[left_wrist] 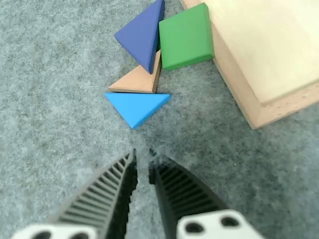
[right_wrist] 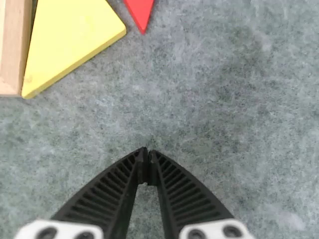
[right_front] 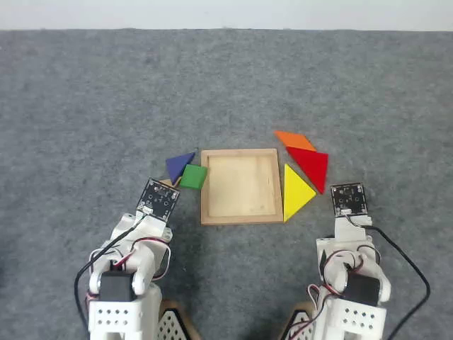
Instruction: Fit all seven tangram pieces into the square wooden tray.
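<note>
Down low, the left gripper [left_wrist: 143, 153] hangs just over the grey mat [left_wrist: 60, 124]. Its two black fingers are almost closed, with only a thin gap at the tips, and they hold nothing. The right gripper [right_wrist: 147, 152] also hangs over the mat, pinched together at the tips, with nothing in it. Just past the left gripper lies a light blue triangle [left_wrist: 135, 105]. A tan triangle [left_wrist: 142, 82] touches it, and its far end tucks in between the dark blue triangle [left_wrist: 142, 35] and the green square [left_wrist: 186, 36]. The square sits right up against the side of the wooden tray [left_wrist: 239, 89], but I cannot tell if it leans on it. From above, the left arm [right_front: 134, 248] covers the light blue triangle and nearly all of the tan one. On the other side, the yellow triangle [right_wrist: 65, 37] lies along the tray's edge, and the right wrist view cuts off part of it. Just beside it is the red triangle [right_wrist: 139, 10], with only its tip in that view. Farthest away, the orange piece [right_front: 295, 140] lies next to the red triangle. All seven pieces are on the mat around the tray.
</note>
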Available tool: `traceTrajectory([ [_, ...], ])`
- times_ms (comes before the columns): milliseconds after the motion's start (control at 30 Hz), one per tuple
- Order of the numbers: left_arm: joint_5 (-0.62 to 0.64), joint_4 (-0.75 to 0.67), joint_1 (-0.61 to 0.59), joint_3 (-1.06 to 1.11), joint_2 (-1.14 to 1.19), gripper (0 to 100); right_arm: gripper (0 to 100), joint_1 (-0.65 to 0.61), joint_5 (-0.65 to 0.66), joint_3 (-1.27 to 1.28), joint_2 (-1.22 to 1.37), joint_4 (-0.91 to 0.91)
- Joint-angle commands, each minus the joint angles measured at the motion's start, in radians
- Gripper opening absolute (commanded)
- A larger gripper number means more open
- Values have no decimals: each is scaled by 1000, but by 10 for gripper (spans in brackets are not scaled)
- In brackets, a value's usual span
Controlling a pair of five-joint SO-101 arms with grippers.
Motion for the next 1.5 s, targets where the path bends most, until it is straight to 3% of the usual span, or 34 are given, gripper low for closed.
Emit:
traceTrajectory([
  [0, 3, 5, -3, -8, -3, 42, 6, -8, -6, 17, -19, 5],
  [233, 3, 5, -3, -8, -3, 42, 6, 21, 3, 11, -19, -67],
  [400, 3, 5, -3, -8, -3, 42, 6, 110, 198, -112, -18, -185],
  [633, 3, 5, -3, -8, -3, 42, 63, 48, 195, -433, 50, -45],
  [733, 3, 5, -3, -8, -3, 42, 69, -35, 193, -532, 257, -79],
  [900, 3, 5, -3, -8, -3, 42, 74, -157, 192, -746, 816, -199],
  [1100, 3, 5, -3, -8, -3, 42, 74, -245, 199, -1109, 1408, -186],
  [1333, 3, 5, -3, -8, -3, 42, 84, -236, 253, -1356, 1732, -179],
  [1467, 3, 5, -3, -8, -3, 42, 206, -232, 322, -1413, 1819, -183],
])
